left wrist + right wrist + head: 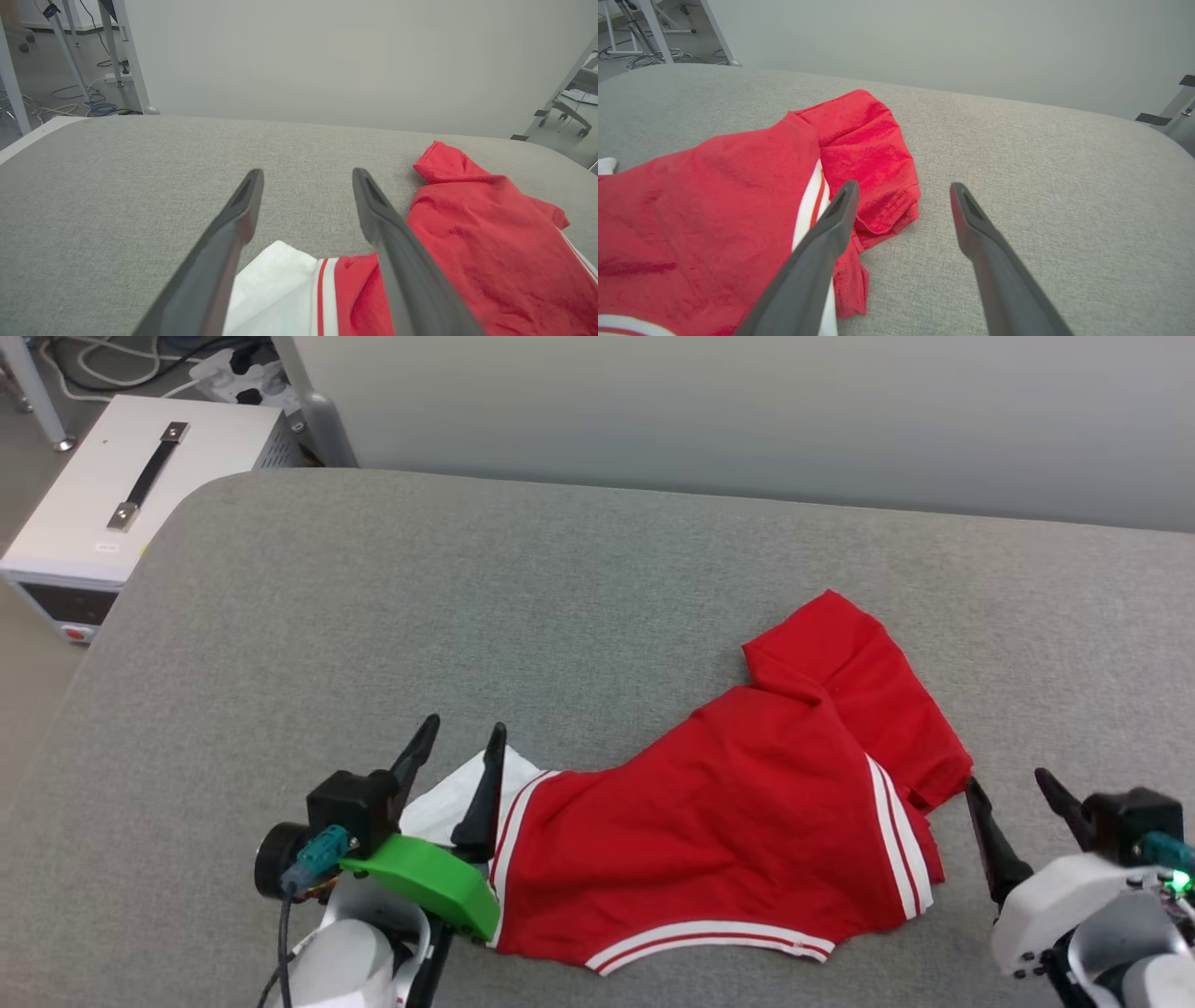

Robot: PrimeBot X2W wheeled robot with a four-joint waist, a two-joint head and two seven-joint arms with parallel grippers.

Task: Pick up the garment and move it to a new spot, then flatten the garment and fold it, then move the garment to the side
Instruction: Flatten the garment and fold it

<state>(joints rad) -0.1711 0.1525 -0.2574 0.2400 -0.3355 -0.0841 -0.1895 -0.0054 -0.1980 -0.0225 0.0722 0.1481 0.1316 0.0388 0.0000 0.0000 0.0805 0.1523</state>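
A crumpled red garment (728,821) lies on the grey surface (467,597), long axis running left to right between two open, empty hands: the left hand (464,724) over its white sleeve, the right hand (1006,779) just beside its other end.

Bright, even, diffuse light casts only faint shadows; wrist views bend slightly at edges.

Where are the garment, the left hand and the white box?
garment (728,821): head view, red body panel.
left hand (464,724): head view, midway between its open fingertips.
white box (210,457): head view, bare white top face.
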